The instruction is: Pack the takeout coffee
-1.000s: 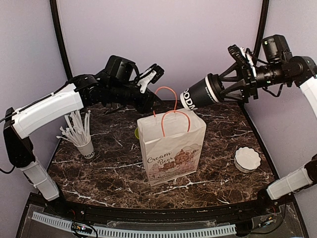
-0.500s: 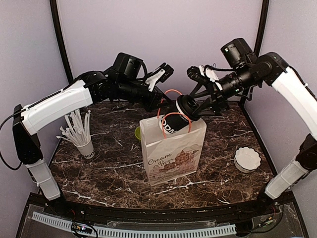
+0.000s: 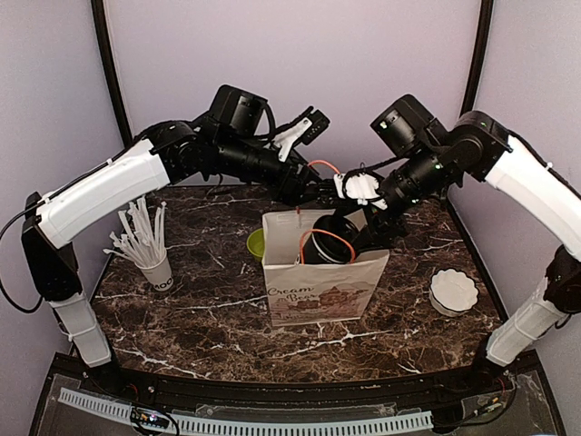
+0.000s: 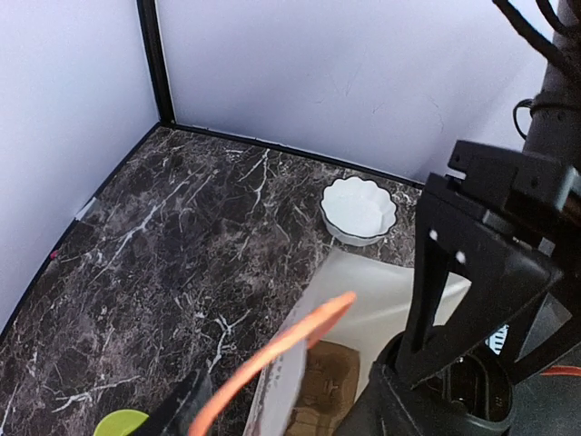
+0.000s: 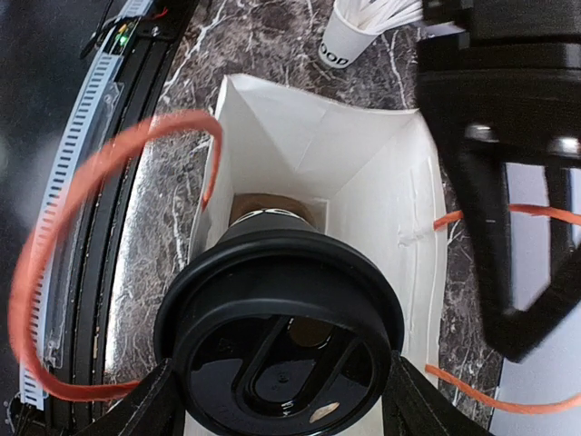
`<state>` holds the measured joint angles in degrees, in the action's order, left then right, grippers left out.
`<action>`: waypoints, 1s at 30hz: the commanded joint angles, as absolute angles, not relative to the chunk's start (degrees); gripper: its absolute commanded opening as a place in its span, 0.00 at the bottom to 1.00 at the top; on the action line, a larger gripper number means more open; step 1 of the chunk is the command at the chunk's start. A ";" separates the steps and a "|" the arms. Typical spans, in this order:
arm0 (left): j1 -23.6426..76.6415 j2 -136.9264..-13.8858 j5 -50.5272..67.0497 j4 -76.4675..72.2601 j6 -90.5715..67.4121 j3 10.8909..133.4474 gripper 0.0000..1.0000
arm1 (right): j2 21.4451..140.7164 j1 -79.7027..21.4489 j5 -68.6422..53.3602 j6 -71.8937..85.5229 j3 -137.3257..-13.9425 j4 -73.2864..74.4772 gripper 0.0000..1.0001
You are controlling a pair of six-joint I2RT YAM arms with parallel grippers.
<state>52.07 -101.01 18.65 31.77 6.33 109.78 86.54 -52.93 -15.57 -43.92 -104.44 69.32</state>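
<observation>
Bagging step: the right pincer (image 5: 281,400) grips the lidded coffee cup (image 5: 281,336), half down inside the open paper bag (image 3: 322,291). The left pincer (image 3: 318,188) sits by the orange handle (image 4: 272,356), partly open, can't tell whether it's still opening. Next, I'd guess: lower straight, release upright.

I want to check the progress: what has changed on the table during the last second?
The right fingers, gripping the lidded coffee cup, swung it from high on the right down into the mouth of the paper bag. The left arm reached further toward the bag's orange handle. The straw cup, white dish and green bowl stayed put.
</observation>
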 commanded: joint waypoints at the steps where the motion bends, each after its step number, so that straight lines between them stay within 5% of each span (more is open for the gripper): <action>1: 52.93 -97.22 14.24 36.80 7.51 111.17 0.64 | 83.42 -56.47 -9.78 -46.05 -101.57 70.46 0.37; 12: 51.64 -84.87 -2.56 25.50 8.33 93.56 0.73 | 85.60 -65.83 1.13 -46.25 -103.74 77.99 0.36; 23: 47.40 -89.29 -2.26 21.99 11.04 93.17 0.75 | 87.26 -76.13 14.73 -38.57 -102.16 80.83 0.34; 30: 43.46 -89.48 3.31 17.44 7.77 87.25 0.74 | 85.72 -82.32 21.26 -38.11 -90.46 77.87 0.30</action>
